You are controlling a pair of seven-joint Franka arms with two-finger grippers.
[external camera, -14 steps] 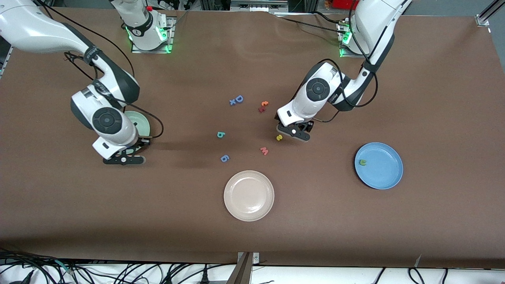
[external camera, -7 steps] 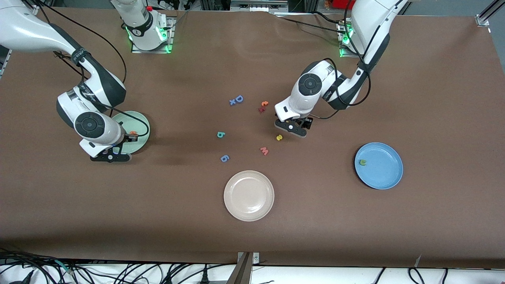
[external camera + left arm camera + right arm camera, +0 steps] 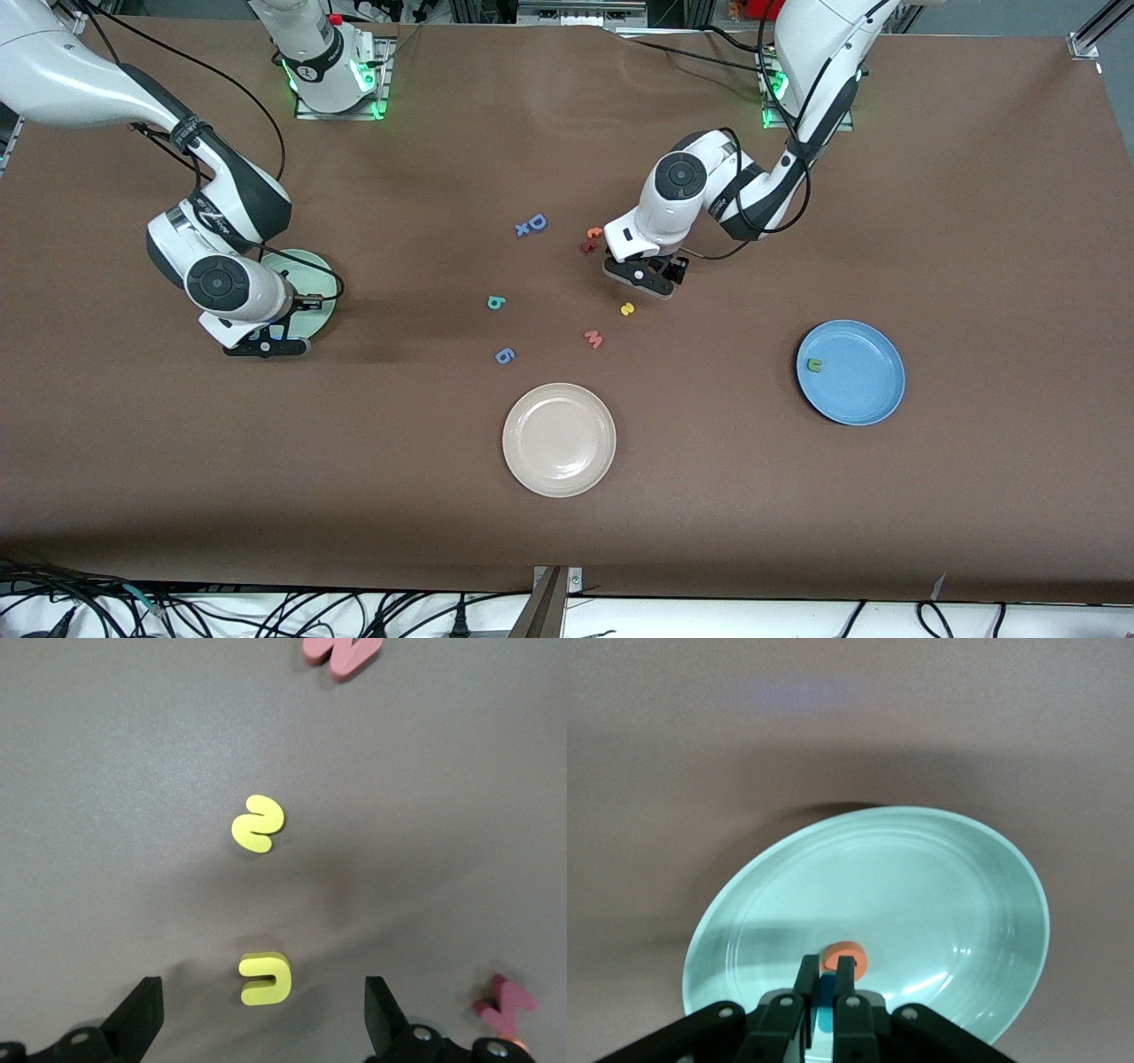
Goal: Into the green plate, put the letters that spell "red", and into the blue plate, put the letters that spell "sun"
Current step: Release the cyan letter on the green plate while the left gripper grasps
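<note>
My right gripper (image 3: 828, 979) hangs over the green plate (image 3: 312, 266) at the right arm's end of the table, its fingers pinched together on a thin teal r (image 3: 825, 1005) that shows as a blue sliver between them. Just past my fingertips, the orange e (image 3: 845, 958) lies in the plate, near its middle.

My left gripper (image 3: 261, 1019) hovers low over the middle of the table with its fingers spread wide and nothing between them. The yellow u (image 3: 265, 978) lies on the table right between my 2 open fingers, touching neither. The yellow s (image 3: 258, 823) sits a little farther out from the gripper, nearer to the front camera than the u. The pink w (image 3: 594, 338) lies nearer still to that camera.

The olive-green n (image 3: 813, 363) rests in the blue plate (image 3: 864, 403) toward the left arm's end of the table, well apart from my left gripper. The teal-blue d (image 3: 495, 303) lies on the bare table between my 2 grippers, with the periwinkle 6-shaped letter (image 3: 504, 356) nearer the front camera than it. The orange and red letter pair (image 3: 591, 239) sits just beside my left gripper. The cream-white plate (image 3: 559, 439) lies nearest the front camera.
</note>
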